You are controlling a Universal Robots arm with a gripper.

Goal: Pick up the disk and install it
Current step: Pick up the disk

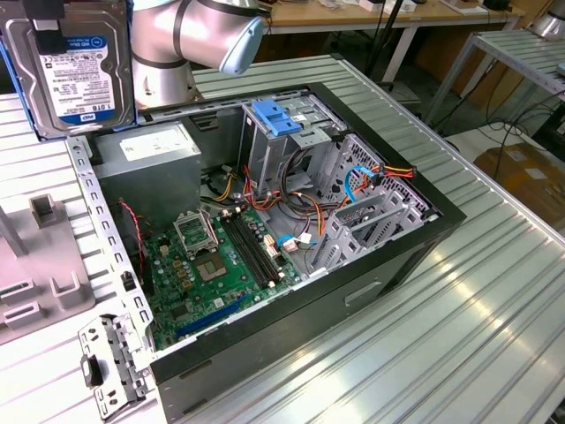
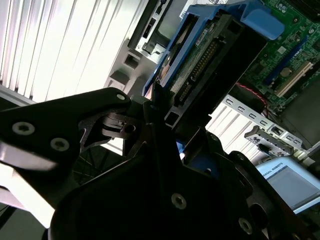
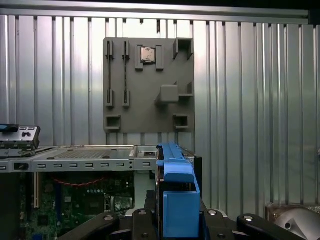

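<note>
Disk [image 1: 69, 66] had a grey metal face, a white label with a blue band and blue plastic edging. It hung upright over a corner of the open computer case [image 1: 291, 331].

Disk [image 1: 69, 71]: grey metal face, paper label [image 1: 84, 88], blue plastic carrier [image 3: 177, 200]. Table [image 1: 477, 300]: ribbed shiny metal.

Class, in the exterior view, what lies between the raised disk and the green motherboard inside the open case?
The grey power-supply box sits between the disk and the motherboard, as the exterior view shows.
</note>
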